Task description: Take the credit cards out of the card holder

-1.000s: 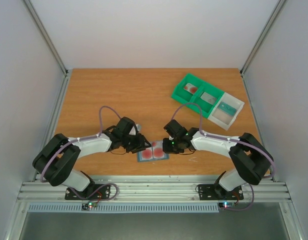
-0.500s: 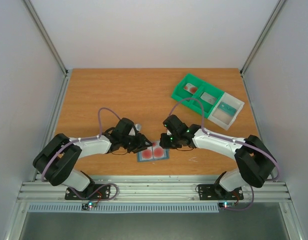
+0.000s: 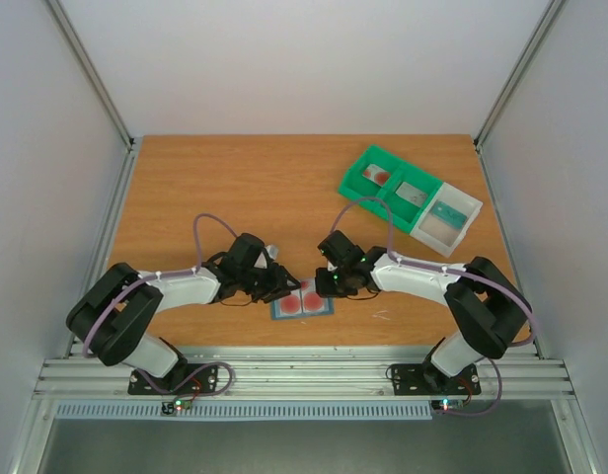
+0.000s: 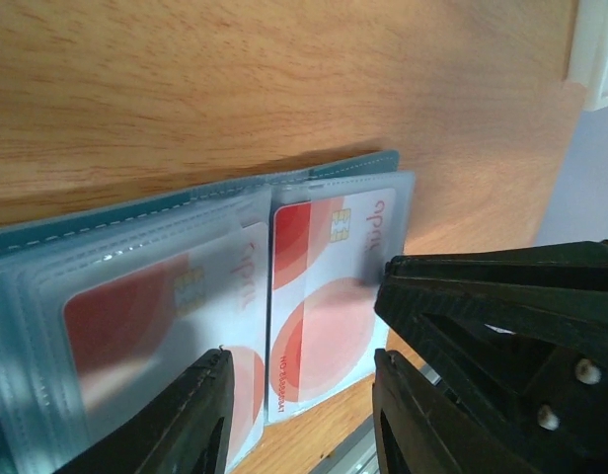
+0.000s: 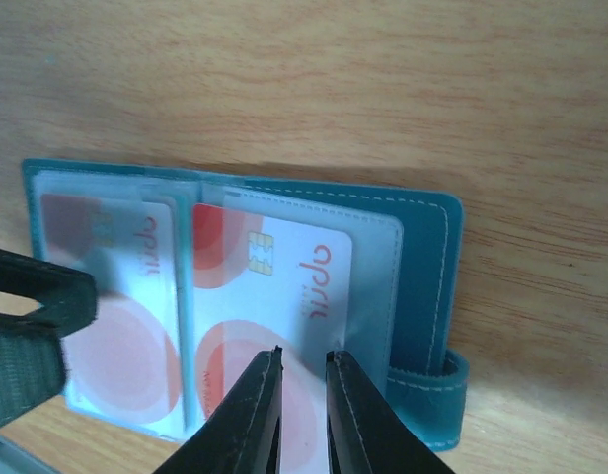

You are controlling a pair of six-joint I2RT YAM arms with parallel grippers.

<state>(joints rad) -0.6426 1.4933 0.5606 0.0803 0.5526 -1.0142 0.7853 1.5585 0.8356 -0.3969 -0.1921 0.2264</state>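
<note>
The card holder [image 3: 302,304] lies open and flat near the table's front edge, its teal cover [image 5: 422,267] showing a strap at one end. Each clear sleeve holds a white credit card with red circles: one [image 5: 284,267] on the strap side, another [image 5: 116,326] across the fold. My right gripper [image 5: 304,360] hovers over the strap-side card, its jaws a narrow gap apart with nothing between them. My left gripper [image 4: 299,395] stands open above the fold and the cards [image 4: 324,296]. In the top view both grippers, left [image 3: 287,287] and right [image 3: 325,284], meet over the holder.
A green bin [image 3: 383,183] and an adjoining white bin [image 3: 444,219] stand at the back right, with cards in their compartments. The table's front edge and a metal rail [image 3: 304,370] run just in front of the holder. Grey walls enclose the table.
My right gripper has shifted a little left and back over the holder, and its jaws have narrowed slightly. The left arm and the holder have stayed put.
</note>
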